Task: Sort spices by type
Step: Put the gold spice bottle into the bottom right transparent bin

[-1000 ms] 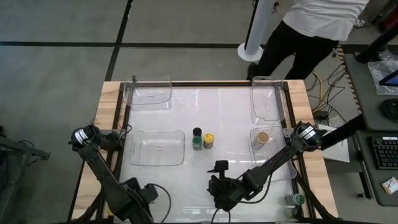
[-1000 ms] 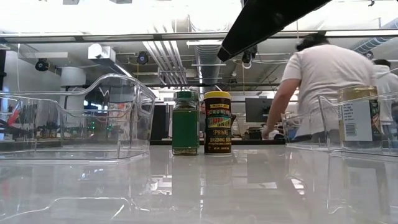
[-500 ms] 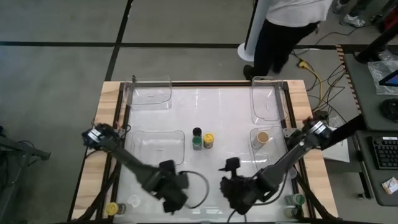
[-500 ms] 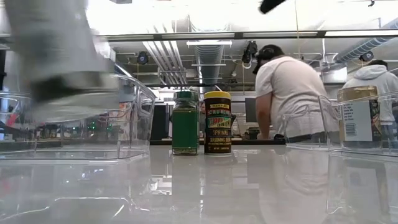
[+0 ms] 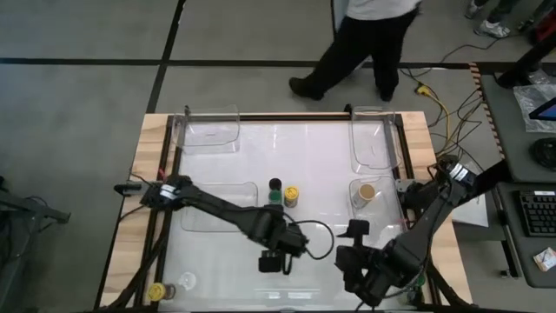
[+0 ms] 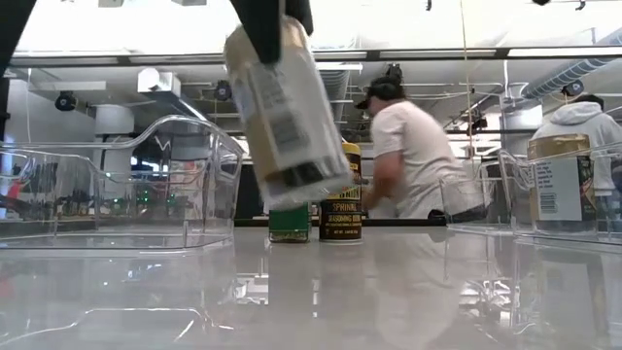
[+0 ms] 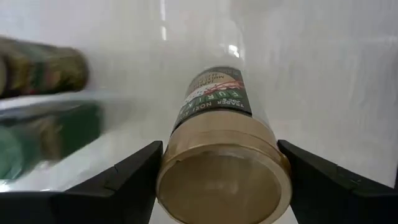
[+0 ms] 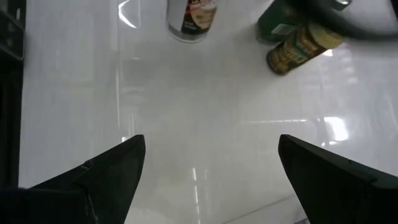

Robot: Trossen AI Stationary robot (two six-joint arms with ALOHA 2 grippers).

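left hand [image 5: 271,259] — we see it gripping a tan-lidded cylindrical spice jar [image 7: 219,163] above the white bench [image 5: 313,156] | right hand [image 5: 354,233] — wide open, empty

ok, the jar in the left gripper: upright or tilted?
Tilted. In the low view the jar hangs clear of the table, leaning, held by the left gripper.

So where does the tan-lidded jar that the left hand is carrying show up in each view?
High view: mostly hidden under the left hand, low centre.
Low view: tan-lidded jar, tilted, hanging above the tabletop, upper centre.
Left wrist view: the jar fills the centre between the two fingers, lid toward the camera.
Right wrist view: its bottom end at the top edge.
Shared landmark: the green jar and yellow-lidded jar standing together mid-table.
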